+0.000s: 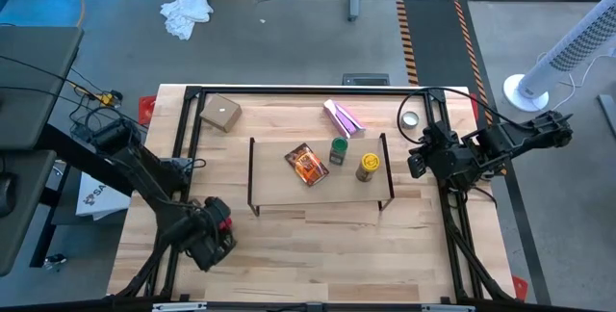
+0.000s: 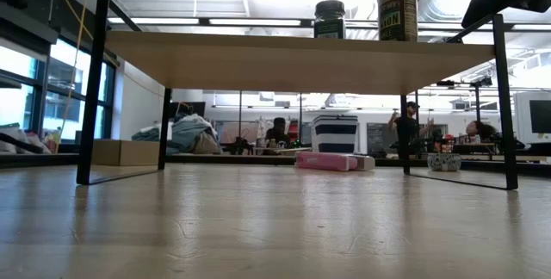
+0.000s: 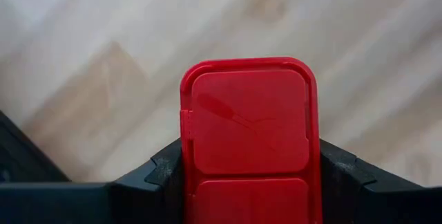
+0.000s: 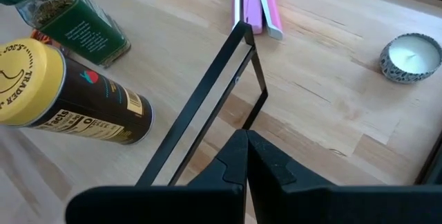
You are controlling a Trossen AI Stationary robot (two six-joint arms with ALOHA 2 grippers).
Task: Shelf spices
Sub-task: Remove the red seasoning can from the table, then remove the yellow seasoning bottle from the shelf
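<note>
While its fingers sit part-way apart, the left hand (image 1: pixel 219 227) clamps a glossy red box (image 3: pixel 248 137) with rounded corners over the pale wood surface (image 1: pixel 318 254), probably just clear of it; the right hand (image 4: pixel 245 156) is pressed shut beside the black-framed shelf (image 1: pixel 279 192).

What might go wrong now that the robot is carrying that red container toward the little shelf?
The left gripper holds the red boxy container by its sides only, so it may slip. Setting it on the light wood shelf could knock over the green-lidded jar, the yellow-lidded jar or shift the flat orange packet.
</note>
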